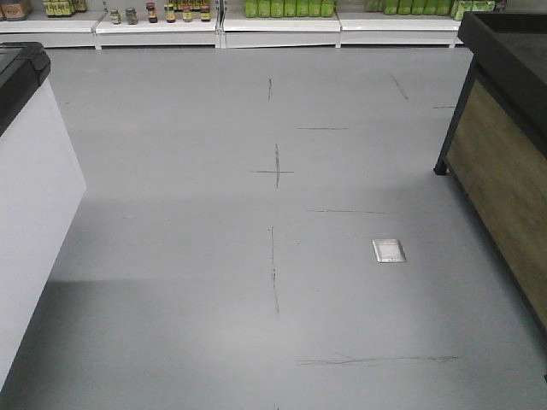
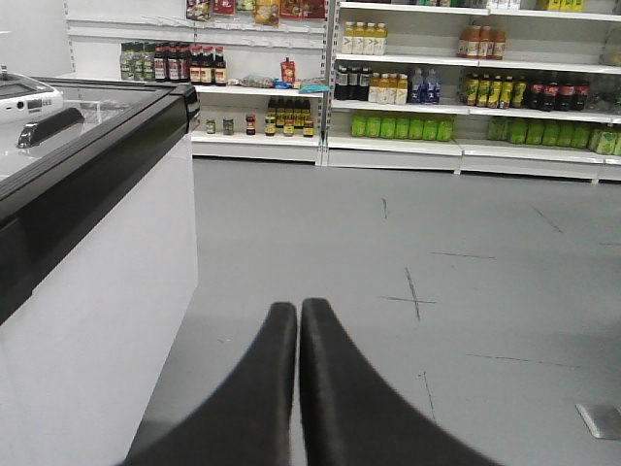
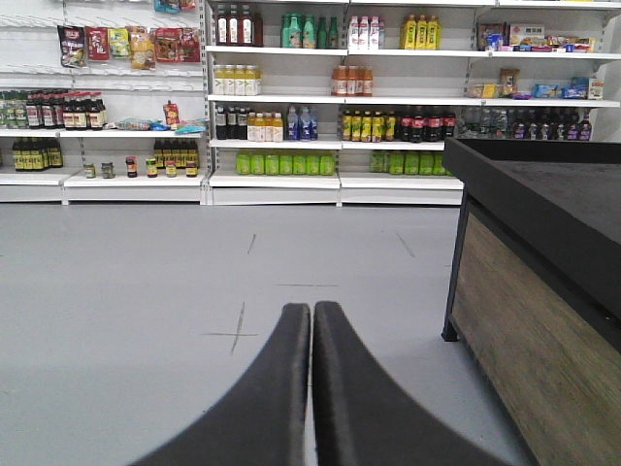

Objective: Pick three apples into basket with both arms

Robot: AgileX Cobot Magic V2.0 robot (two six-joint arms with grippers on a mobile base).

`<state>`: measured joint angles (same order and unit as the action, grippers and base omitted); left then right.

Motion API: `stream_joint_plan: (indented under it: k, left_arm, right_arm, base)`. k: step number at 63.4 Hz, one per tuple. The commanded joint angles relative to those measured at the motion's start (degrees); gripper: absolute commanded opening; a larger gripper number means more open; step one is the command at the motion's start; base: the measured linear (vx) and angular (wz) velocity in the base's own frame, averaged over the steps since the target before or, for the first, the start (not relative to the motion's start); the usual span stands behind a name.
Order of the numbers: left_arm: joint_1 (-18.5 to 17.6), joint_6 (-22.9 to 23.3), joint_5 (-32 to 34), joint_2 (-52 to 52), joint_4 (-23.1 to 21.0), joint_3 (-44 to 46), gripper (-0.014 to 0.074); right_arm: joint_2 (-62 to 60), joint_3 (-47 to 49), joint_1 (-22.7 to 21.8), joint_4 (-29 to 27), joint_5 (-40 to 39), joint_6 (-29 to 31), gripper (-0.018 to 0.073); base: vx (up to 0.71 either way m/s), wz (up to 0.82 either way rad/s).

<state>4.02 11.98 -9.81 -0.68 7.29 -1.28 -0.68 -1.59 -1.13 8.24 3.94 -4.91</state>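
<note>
Facing the grey floor [image 1: 171, 256] and stocked shelves [image 3: 291, 97], left end effector [image 2: 298, 309] and right end effector [image 3: 311, 311] sit fully closed, gripping nothing.

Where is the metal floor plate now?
In the front view, the metal floor plate lies right of centre on the floor, near the wood-panelled counter.

No lettering can be read in any view. Labels on the bottles [image 3: 262, 126] lining the shelves [image 3: 291, 100], at twelve o'clock in both wrist views, are too small and blurred. The snack packets [image 3: 97, 44] at ten o'clock show only colour.
</note>
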Motion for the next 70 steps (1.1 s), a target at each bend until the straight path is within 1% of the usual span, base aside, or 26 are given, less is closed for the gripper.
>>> stream_joint_plan:
  k: [1, 70]
  left_arm:
    - [0.08, 0.42, 3.99, -0.90, -0.06, -0.50, -0.0006]
    - [0.08, 0.42, 3.99, -0.90, -0.06, -0.50, -0.0006]
  right_arm:
    - [-0.74, -0.80, -0.39, 0.75, -4.48, 0.50, -0.0004]
    - [-0.74, -0.80, -0.39, 0.75, -4.48, 0.50, -0.0004]
  base:
    - [0.00, 0.00]
    - [0.00, 0.00]
